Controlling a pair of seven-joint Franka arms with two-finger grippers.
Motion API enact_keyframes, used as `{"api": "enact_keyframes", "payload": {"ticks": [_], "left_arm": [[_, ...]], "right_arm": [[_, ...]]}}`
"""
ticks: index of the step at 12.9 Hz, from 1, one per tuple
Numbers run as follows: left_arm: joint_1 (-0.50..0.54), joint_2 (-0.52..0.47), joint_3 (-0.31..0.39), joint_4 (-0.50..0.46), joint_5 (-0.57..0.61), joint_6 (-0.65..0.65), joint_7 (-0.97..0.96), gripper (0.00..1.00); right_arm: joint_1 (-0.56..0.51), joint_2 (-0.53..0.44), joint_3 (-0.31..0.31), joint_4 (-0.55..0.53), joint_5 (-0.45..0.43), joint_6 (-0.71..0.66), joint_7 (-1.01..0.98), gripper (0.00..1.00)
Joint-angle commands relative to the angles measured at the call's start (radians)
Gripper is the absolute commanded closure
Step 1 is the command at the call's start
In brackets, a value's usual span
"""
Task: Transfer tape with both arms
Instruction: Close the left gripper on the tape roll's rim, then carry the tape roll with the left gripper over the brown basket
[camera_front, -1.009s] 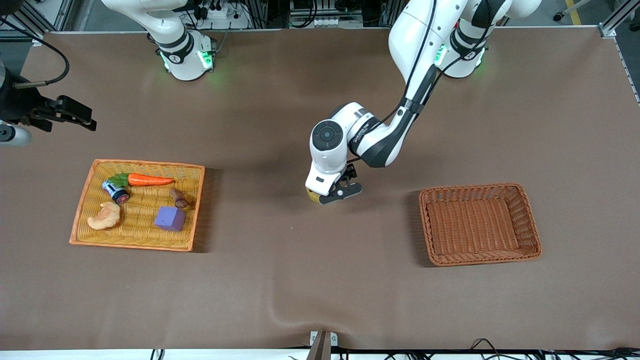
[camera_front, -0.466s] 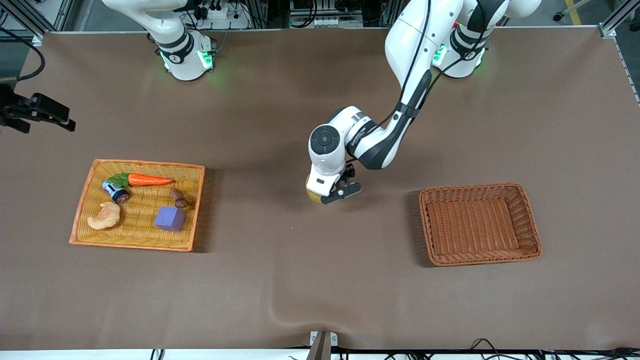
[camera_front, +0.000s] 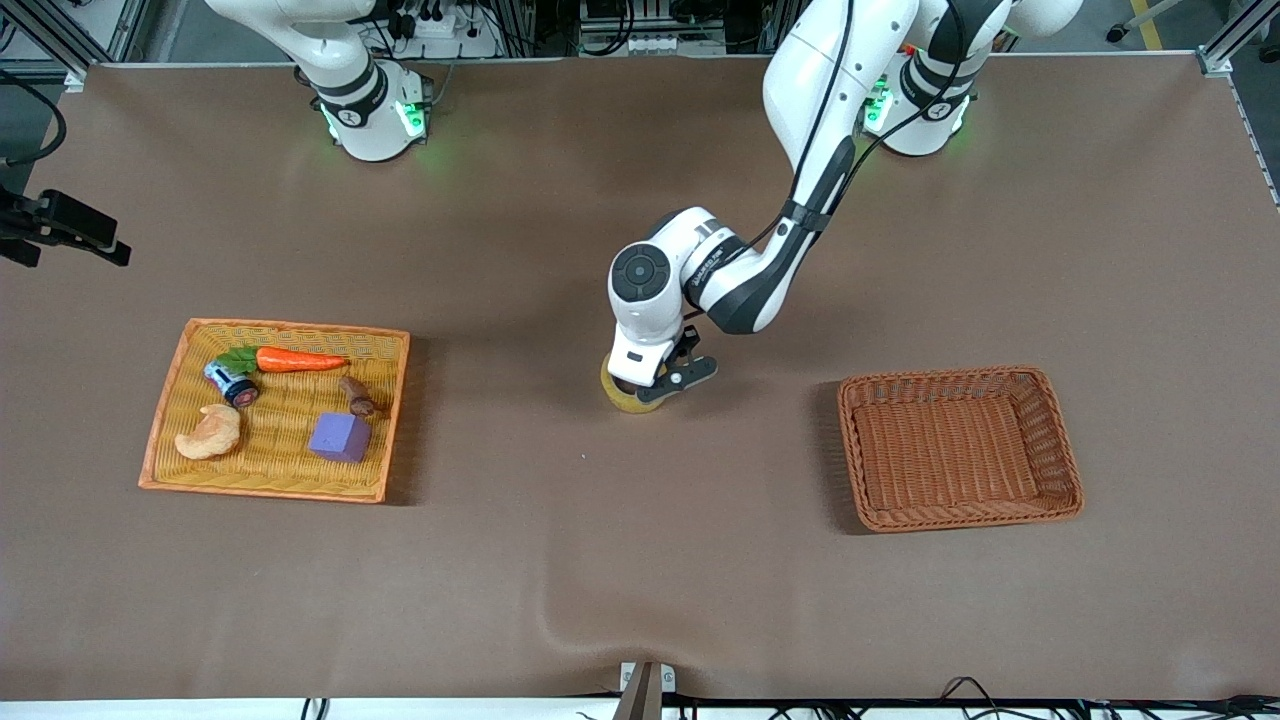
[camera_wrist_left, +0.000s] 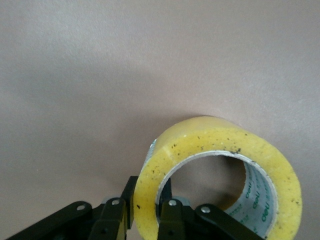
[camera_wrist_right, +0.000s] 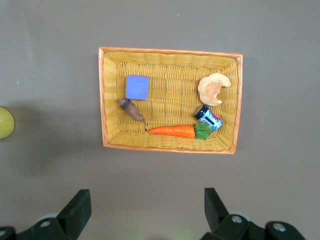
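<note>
Tape (camera_front: 622, 389) sits near mid-desk, lying flat at or just above the brown desk (camera_front: 640, 560) surface, its yellowish ring gripped by the left tool (camera_front: 652, 392). Left wrist view: the two black fingers (camera_wrist_left: 111, 220) are closed narrow on the wall of the roll (camera_wrist_left: 215, 175), one finger on the outer face, the other inside the grey core; printed lettering shows on the inner liner. The roll's low edge looks to be at or just above the desk; contact cannot be confirmed. Left arm reaches down from its base to the roll with the wrist bent over it. Right tool (camera_wrist_right: 145, 212) hangs high over the desk toward the right arm's end, fingers spread wide, nothing between them; that arm waits. Directly under the right tool's camera lies the yellow wicker tray (camera_wrist_right: 107, 100), holding a purple cube (camera_wrist_right: 137, 87), a carrot (camera_wrist_right: 172, 131), a croissant-shaped piece (camera_wrist_right: 214, 88), a small blue can (camera_wrist_right: 208, 118) and a brown stub-like item (camera_wrist_right: 131, 108). The tray (camera_front: 170, 400) is well apart from the left tool, toward the right arm's end. An orange-brown wicker basket (camera_front: 1060, 440) lies toward the left arm's end, also well apart from the left tool and the roll.
</note>
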Motion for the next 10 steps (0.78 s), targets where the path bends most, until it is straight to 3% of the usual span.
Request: {"api": "enact_keyframes", "payload": {"ticks": [1, 4, 10], "left_arm": [[0.002, -0.072, 0.009, 0.002, 0.018, -0.062, -0.045, 1.00], [0.054, -0.207, 0.022, 0.002, 0.021, -0.110, -0.131, 1.00], [0.282, -0.454, 0.029, 0.002, 0.030, -0.205, -0.225, 1.00]], "right_arm": [[-0.018, -0.016, 0.020, -0.011, -0.010, -0.012, 0.011, 0.00], [-0.018, -0.017, 0.020, -0.011, -0.014, -0.008, 0.012, 0.00], [-0.019, -0.025, 0.020, -0.028, -0.009, -0.011, 0.011, 0.00]]}}
